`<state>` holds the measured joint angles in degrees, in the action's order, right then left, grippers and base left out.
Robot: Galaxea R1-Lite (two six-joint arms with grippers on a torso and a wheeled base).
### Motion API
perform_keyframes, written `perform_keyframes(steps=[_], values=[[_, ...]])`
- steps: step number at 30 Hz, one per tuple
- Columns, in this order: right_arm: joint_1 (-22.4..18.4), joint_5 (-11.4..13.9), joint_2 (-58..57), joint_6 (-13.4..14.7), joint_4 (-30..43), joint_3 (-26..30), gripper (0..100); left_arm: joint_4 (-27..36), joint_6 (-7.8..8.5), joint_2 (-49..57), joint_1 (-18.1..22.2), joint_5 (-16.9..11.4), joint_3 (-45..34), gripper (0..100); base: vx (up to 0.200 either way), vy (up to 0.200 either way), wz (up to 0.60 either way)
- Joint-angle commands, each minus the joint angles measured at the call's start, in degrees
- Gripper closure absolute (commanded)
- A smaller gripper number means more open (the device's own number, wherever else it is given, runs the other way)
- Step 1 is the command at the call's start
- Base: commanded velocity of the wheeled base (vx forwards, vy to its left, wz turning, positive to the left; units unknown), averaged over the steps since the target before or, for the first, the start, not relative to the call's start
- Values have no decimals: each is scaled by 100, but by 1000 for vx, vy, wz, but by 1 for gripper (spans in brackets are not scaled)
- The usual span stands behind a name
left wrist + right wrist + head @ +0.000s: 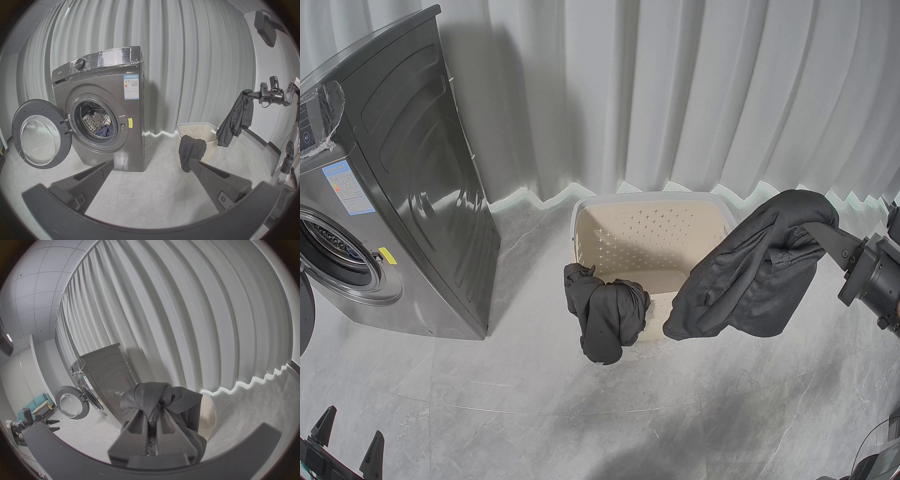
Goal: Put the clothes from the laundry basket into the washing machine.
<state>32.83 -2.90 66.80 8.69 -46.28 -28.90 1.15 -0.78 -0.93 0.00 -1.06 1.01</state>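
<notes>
Pale curtains (675, 94) behind, grey floor (550, 387) below: my right gripper (152, 416) pinches a dark garment (750, 281), dangling high beside the laundry basket (650, 201). A second dark garment (609, 315) drapes over its near rim. My left gripper (354, 422) hangs low, jaws wide apart.

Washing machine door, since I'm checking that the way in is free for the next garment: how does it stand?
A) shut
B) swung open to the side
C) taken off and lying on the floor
B: the round door of the grey washing machine hangs open on its hinge, leaving the steel drum uncovered.
</notes>
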Motion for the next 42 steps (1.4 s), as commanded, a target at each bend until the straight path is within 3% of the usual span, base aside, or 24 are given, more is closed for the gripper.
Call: perform_keyframes(steps=[1,24,30,42], values=[[4,9,26,1,5,8,100,0,-10,84,0,1,-57,0,0,200,0],[31,26,105,19,-13,34,100,0,-10,84,0,1,-57,0,0,200,0],[31,26,105,19,-13,34,100,0,-1,84,0,1,-57,0,0,0,0],[31,26,140,36,-13,34,100,0,-10,84,0,1,-57,0,-200,0,0]])
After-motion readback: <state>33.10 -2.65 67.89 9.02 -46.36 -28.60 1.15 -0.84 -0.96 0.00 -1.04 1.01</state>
